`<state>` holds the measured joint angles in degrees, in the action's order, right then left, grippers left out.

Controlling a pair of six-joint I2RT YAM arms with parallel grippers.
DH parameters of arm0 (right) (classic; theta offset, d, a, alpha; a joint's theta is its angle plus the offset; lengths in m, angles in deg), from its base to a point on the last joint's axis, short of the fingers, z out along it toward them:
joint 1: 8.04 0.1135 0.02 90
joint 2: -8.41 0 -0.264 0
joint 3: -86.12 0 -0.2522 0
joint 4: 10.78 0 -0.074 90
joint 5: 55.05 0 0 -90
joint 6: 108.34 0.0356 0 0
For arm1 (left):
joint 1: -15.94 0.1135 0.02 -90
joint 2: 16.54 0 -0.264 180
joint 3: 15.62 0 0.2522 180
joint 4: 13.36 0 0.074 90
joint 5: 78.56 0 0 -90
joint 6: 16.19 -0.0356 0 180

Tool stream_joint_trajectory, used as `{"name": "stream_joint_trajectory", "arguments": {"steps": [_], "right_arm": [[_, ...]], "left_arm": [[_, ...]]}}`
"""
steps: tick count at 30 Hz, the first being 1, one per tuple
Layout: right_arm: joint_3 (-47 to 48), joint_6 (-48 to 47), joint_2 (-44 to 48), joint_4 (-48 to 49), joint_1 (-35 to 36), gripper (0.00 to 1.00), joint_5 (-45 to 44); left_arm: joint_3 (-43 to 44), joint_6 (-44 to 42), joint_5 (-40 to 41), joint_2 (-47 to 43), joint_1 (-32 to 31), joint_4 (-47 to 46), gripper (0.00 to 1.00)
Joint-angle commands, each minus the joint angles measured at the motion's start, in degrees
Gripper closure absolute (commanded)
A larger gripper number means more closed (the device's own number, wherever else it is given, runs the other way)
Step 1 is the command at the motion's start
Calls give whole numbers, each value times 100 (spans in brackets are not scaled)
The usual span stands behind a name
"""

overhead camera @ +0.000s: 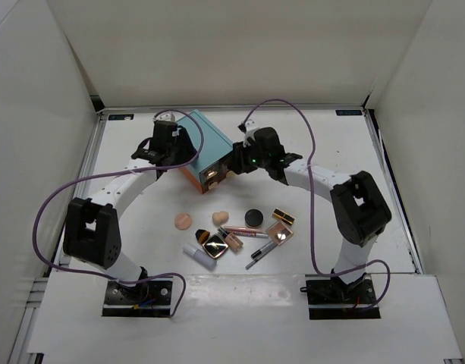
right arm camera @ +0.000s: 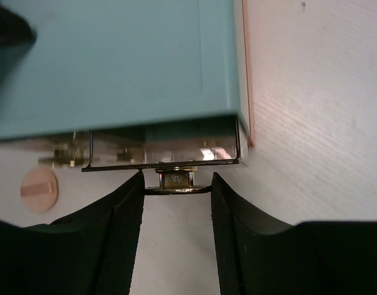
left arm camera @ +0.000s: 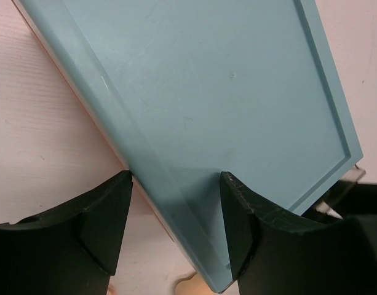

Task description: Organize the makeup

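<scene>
The teal box (overhead camera: 205, 144) stands at the back middle of the table. My left gripper (overhead camera: 174, 148) is at its left edge. In the left wrist view, one of the fingers (left arm camera: 108, 215) lies against the side wall and the other rests on the box (left arm camera: 237, 92) top, so the left gripper (left arm camera: 176, 184) grips the rim. My right gripper (right arm camera: 177, 184) is shut on the gold drawer handle (right arm camera: 176, 180) at the box's front. The makeup lies in front: peach puff (overhead camera: 183, 221), beige sponge (overhead camera: 219, 220), black compact (overhead camera: 253, 218), palettes (overhead camera: 214, 244), lipstick (overhead camera: 284, 217), white tube (overhead camera: 199, 256).
White walls enclose the table on three sides. Purple cables (overhead camera: 308, 152) loop from both wrists over the table. The peach puff (right arm camera: 39, 190) shows beside the drawer front in the right wrist view. Slim pencils (overhead camera: 259, 258) lie among the cosmetics.
</scene>
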<state>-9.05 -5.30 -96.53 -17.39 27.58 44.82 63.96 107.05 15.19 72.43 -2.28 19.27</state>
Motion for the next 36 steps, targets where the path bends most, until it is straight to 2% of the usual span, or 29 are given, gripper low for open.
{"name": "stream_joint_trajectory", "arguments": {"steps": [1, 4, 8, 15, 17, 19, 21, 22, 24, 25, 30, 32, 36], "right_arm": [[-443, -336, 808, -258, -151, 71, -28], [-1145, -337, 1404, -426, -108, 71, -186], [-1630, -302, 1880, -557, -151, 69, -266], [-1956, -425, 2408, -927, -134, 65, -398], [-1992, -460, 2444, -857, -151, 57, -389], [-1843, -495, 2444, -926, -151, 57, -407], [-1746, -573, 2444, -1032, -151, 41, -424], [-1667, -600, 2496, -1102, -134, 29, -433], [-1614, -671, 2566, -1313, -117, 17, -538], [-1605, -671, 2706, -1453, -134, 2, -608], [-1842, -601, 3287, -1945, -47, 1, -942], [-1903, -601, 3507, -2279, 147, 1, -1372], [-2289, -390, 3517, -2264, 551, 1, -1549]], "left_arm": [[97, -28, 65, 208, -68, 310, 32], [98, -1, 82, 244, -59, 327, 32], [71, -19, 73, 174, -68, 327, 32], [80, -106, 73, 15, -68, 362, 29], [97, -141, 30, -2, -77, 363, 27], [132, -177, -6, -55, -94, 432, 20], [185, -203, 29, -142, -94, 476, 13], [229, -282, 38, -178, -86, 503, 6], [334, -370, 82, -423, -86, 573, 2], [370, -544, 73, -529, -85, 661, 2], [537, -678, 424, -1477, -94, 1345, 2], [432, -582, 617, -1759, -94, 1592, 2], [-531, -283, 662, -2584, -94, 2014, 2]]}}
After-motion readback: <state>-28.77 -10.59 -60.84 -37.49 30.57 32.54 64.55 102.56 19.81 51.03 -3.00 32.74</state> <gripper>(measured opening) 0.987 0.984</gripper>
